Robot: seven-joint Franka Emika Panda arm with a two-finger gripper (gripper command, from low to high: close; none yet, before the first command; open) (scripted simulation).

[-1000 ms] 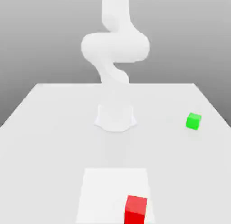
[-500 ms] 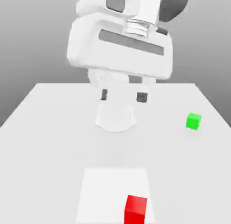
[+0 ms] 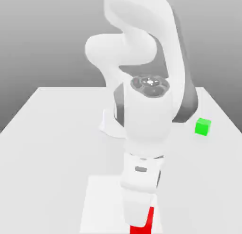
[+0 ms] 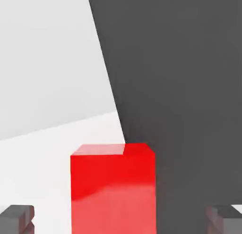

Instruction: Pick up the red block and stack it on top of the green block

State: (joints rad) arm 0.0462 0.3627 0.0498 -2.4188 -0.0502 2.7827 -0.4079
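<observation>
White arm hides most of the small matte red cube (image 3: 149, 221) at 6 o'clock in the exterior view; small green cube (image 3: 203, 127) sits at 3 o'clock on the white table (image 3: 47, 148). Two-finger gripper (image 4: 120, 219) spread wide, dark fingertips (image 4: 16, 218) cropped, red cube between them, nothing grasped.

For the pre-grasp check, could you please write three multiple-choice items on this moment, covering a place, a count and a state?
1. Where does the green block sit in the exterior view?
A. toward that view's right
B. toward that view's left
C. on the red block

2. How many blocks are on the table?
A. one
B. two
C. four

3. How does the tool stand at the red block?
A. shut on it
B. open, fingers either side
C. lifting it

Answers: 1 A, green sits at the right. 2 B, one red, one green. 3 B, fingertips apart from its sides.
</observation>
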